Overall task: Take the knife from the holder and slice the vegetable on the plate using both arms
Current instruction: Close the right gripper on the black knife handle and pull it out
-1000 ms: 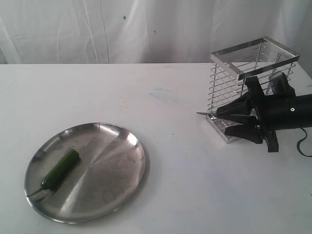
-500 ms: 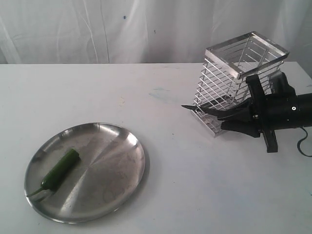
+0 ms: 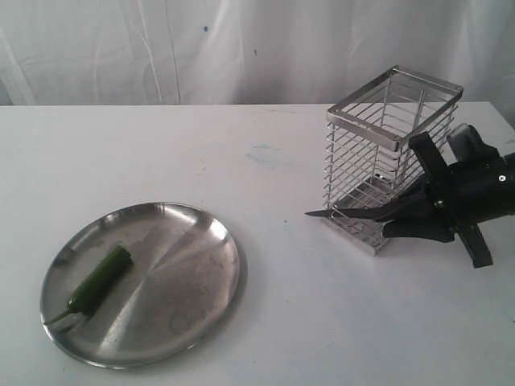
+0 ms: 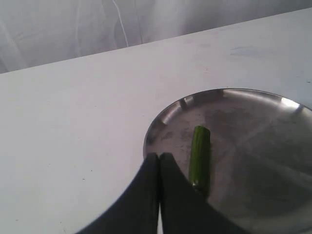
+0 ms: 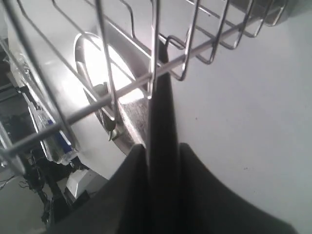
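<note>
The knife point(image 3: 346, 213) is dark and lies nearly level, its tip pointing left past the foot of the wire holder point(image 3: 386, 121). My right gripper point(image 3: 406, 219) is shut on its handle end, right beside the holder. In the right wrist view the knife point(image 5: 163, 107) runs out from between the fingers point(image 5: 195, 168) and through the holder's wires point(image 5: 109, 83). The green vegetable point(image 3: 100, 277) lies on the steel plate point(image 3: 181, 273) at the left. My left gripper point(image 4: 159, 157) is shut and empty, off to the left of the plate. It is out of the exterior view.
A white table point(image 3: 265, 322) carries everything, with a white curtain point(image 3: 241, 48) behind it. The holder stands near the table's far right side. A wide stretch of bare tabletop separates plate and holder.
My right gripper closed on the knife, tipping the holder up and to the left. It has since moved down and right, and the holder has settled back upright. The left gripper stayed shut.
</note>
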